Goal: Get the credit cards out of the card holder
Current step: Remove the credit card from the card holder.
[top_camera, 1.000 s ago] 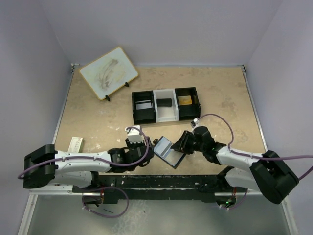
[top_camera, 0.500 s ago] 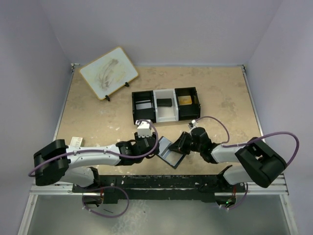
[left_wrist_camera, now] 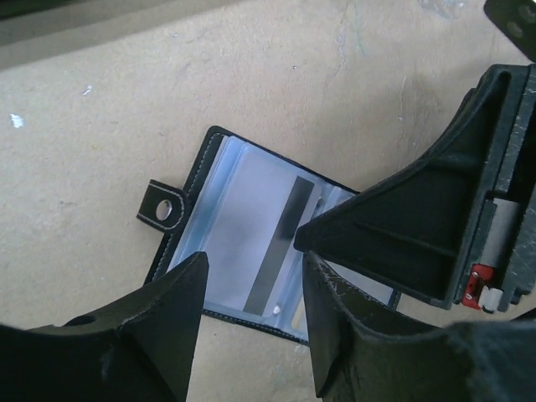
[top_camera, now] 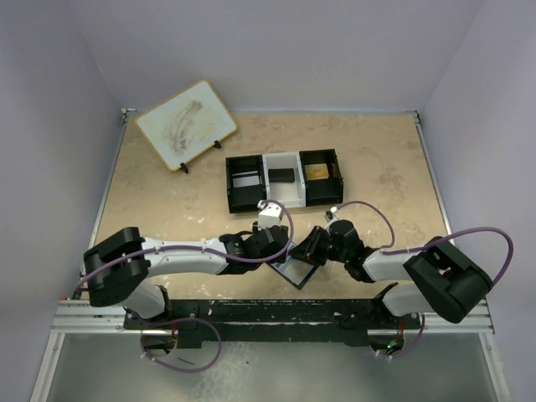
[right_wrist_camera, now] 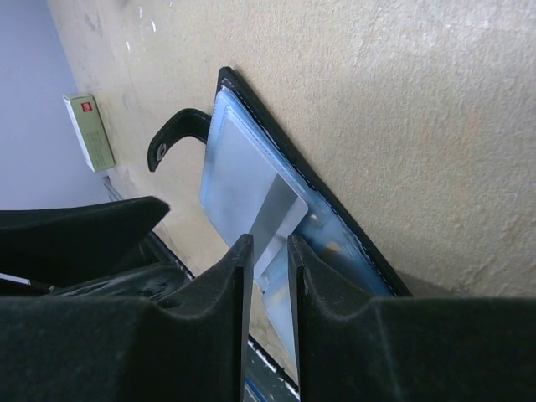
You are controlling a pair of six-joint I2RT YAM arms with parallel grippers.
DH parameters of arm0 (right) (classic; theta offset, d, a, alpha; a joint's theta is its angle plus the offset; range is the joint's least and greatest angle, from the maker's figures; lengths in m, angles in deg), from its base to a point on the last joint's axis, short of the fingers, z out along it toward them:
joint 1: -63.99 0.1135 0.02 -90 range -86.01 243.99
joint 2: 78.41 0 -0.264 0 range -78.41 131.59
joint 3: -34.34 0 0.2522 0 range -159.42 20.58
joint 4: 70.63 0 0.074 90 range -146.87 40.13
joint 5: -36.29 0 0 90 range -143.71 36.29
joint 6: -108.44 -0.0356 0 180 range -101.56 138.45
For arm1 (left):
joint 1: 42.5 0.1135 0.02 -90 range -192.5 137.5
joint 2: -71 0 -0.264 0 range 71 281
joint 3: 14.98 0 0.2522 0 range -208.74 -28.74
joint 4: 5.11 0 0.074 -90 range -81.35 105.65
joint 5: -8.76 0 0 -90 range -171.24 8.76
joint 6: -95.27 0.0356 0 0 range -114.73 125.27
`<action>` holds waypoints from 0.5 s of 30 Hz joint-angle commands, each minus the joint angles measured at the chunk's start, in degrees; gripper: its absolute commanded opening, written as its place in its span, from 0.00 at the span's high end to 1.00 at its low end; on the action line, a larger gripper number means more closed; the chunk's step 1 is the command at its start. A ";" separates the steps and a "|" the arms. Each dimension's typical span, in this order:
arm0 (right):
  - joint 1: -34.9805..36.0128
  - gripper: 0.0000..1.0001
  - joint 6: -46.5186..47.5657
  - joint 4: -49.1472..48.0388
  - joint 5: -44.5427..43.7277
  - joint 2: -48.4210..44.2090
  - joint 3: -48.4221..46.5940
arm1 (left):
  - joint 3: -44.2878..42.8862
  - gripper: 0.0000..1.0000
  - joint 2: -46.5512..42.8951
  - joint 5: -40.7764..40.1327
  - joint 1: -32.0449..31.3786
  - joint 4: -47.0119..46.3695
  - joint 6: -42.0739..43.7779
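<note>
Left wrist view: card holder (left_wrist_camera: pixel 219 209) lies open and flat on the tabletop (left_wrist_camera: pixel 100 100), inside up. It sits close to the near edge, about centre, between both pincers and well apart from the tray (top_camera: pixel 283 180) farther back.

Look: black stitched outer, pale blue-grey lining with glossy pockets, and a short strap tab (left_wrist_camera: pixel 161 203) with a pale stud sticking out from one edge. One grey credit card (right_wrist_camera: pixel 280 213) shows partly out of a pocket and seems tilted up off the lining. Any other cards are not visible.

Left pincer (left_wrist_camera: pixel 251 268): jaws clearly apart, fairly wide, nothing between them, over the holder's near edge. Cannot tell if it touches the leather.

Right pincer (right_wrist_camera: pixel 269 241): jaws narrow, with the card's end reaching into the gap. Cannot tell whether the pads actually clamp it.

Risks, as a judgement:
- The grip is only on a corner or edge, so the thin, slick card could slip out when pulled.
- The pocket looks snug. If the left pincer isn't pinning the holder, the whole thing may lift or drag along with the card.
- The pincers are crowded right beside each other, so the fingers could collide.
- An angled pull could bend the card or flip the holder shut.
</note>
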 commanded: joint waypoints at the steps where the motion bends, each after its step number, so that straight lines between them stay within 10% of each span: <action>1: 0.30 0.74 -1.20 -0.81 -2.92 0.99 2.06 | -4.54 0.55 4.85 0.64 0.51 1.91 2.14; 15: 0.26 0.86 -4.88 -15.41 0.43 9.51 4.74 | -3.71 0.81 12.22 2.23 1.63 3.93 -1.32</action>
